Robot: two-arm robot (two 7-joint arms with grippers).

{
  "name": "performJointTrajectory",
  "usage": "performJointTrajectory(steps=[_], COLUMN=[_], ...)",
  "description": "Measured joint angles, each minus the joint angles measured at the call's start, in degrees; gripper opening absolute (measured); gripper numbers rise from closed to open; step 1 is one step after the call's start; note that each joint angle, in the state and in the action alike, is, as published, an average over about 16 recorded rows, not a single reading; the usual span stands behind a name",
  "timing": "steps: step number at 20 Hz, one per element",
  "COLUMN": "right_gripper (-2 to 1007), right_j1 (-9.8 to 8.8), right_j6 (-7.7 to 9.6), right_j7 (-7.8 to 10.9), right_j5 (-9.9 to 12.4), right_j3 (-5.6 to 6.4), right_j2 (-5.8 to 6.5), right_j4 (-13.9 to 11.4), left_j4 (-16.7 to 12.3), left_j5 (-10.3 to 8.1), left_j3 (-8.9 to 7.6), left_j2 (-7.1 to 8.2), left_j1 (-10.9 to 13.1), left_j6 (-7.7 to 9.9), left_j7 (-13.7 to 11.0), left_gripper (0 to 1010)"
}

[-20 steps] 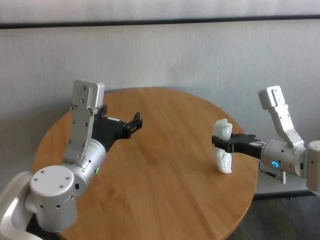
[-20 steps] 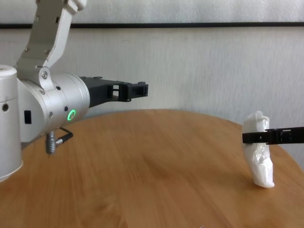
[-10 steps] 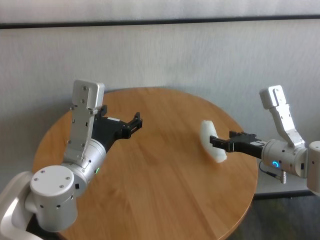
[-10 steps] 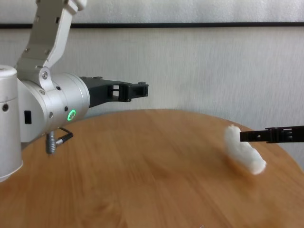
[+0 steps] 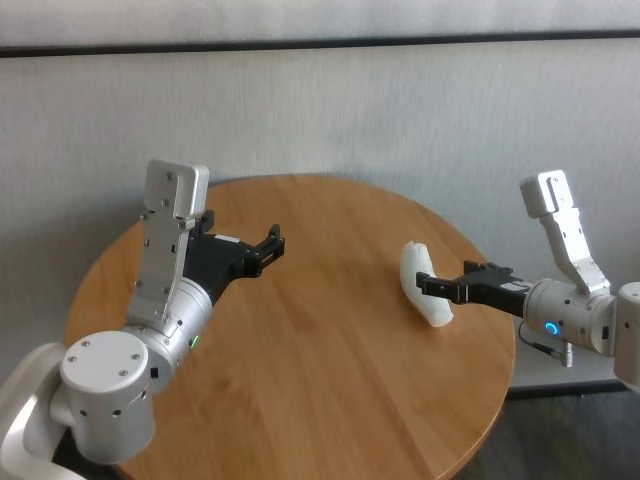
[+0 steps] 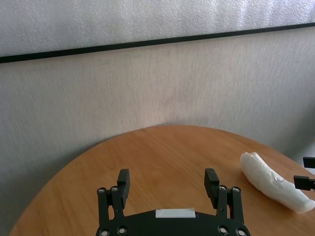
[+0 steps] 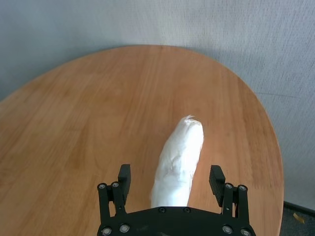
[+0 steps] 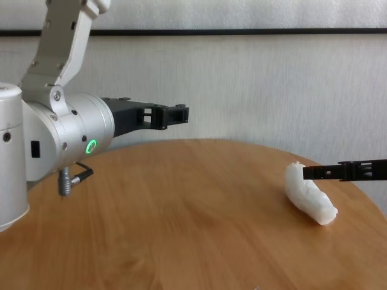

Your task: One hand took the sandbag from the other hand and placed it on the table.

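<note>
With the sandbag (image 5: 424, 291) lying on its side on the bench (image 5: 300, 380), over toward the robot's right edge, the placing looks done. The bag rests long-ways, one end pointing back toward the right hand (image 5: 428, 286), the other out toward the middle of the bench.

Right hand, blue ring: released. In the right wrist view its fingers (image 7: 124, 178) stand wide on either side of the bag's near end, with a gap on each side and no pad touching. From the chest view the hand (image 8: 309, 173) sits level, just above the bag's upper end. It holds low and close, likely because the bag has only just been let down here and the fingers need to clear it before pulling away.

Left hand (image 5: 272, 243), green ring: released and empty, held above the bench's left side, well apart from the bag, fingers (image 6: 123, 182) spread and pointing across the bench. Judged idle; its part as the giving hand seems finished.

Remaining step, as I read it: back the right hand off without dragging the bag.
</note>
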Motion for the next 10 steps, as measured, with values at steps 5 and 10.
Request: performJointTrajectory(steps=[5,10], right_gripper=[1001,1003], right_j1=[-0.05,0.45], right_j6=[-0.36,-1.51], right_j7=[0.11,0.77], right_j5=[-0.15,-1.10], right_j3=[0.06,-0.18], right_j2=[-0.06,-0.69], right_j4=[-0.41,-1.54], left_j4=[-0.05,-0.31], left_j5=[0.00,-0.07], left_j3=[-0.10,-0.68], left_j2=[-0.07,-0.51], left_j1=[0.07,0.41], left_j6=[0.16,0.78], left_j7=[0.08,0.45], left_gripper=[1000,1000])
